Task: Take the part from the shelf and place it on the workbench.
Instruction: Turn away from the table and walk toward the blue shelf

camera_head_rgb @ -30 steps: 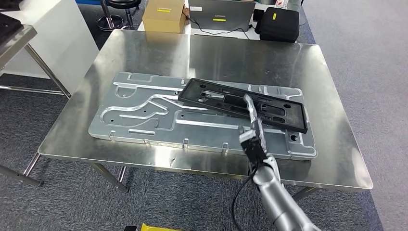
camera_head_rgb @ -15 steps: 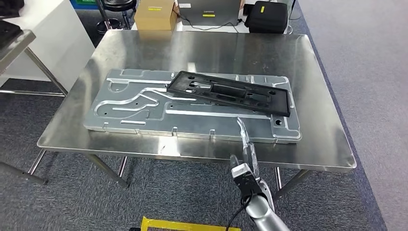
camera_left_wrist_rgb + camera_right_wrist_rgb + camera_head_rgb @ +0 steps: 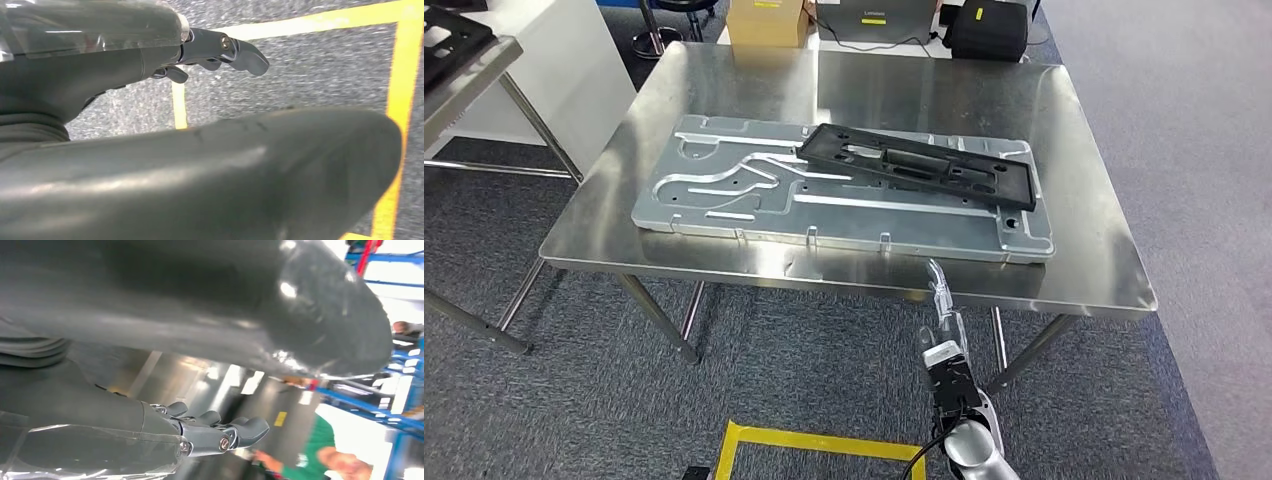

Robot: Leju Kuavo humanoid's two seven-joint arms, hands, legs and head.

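Note:
The black frame-shaped part [image 3: 919, 167] lies flat on a large machined metal plate [image 3: 724, 200] on the steel workbench [image 3: 1084, 210], toward the plate's right half. My right hand [image 3: 946, 350] hangs below and in front of the workbench's front edge, well apart from the part, fingers stretched out and holding nothing. The right wrist view shows that right hand [image 3: 215, 432] with its fingers apart and nothing in them. In the left wrist view my left hand [image 3: 220, 50] hangs over the carpet, fingers loosely extended and holding nothing.
A shelf [image 3: 464, 50] with another dark part stands at the far left. Behind the workbench are a cardboard box [image 3: 767, 20], a laptop [image 3: 879, 15] and a black bag [image 3: 991, 28]. Yellow tape [image 3: 824, 440] marks the carpet. A person in green [image 3: 330, 455] stands nearby.
My right hand has drawn back from over the plate beside the black part and dropped below the workbench's front edge. The whole picture has shifted, so the camera moved; the part stays on the plate.

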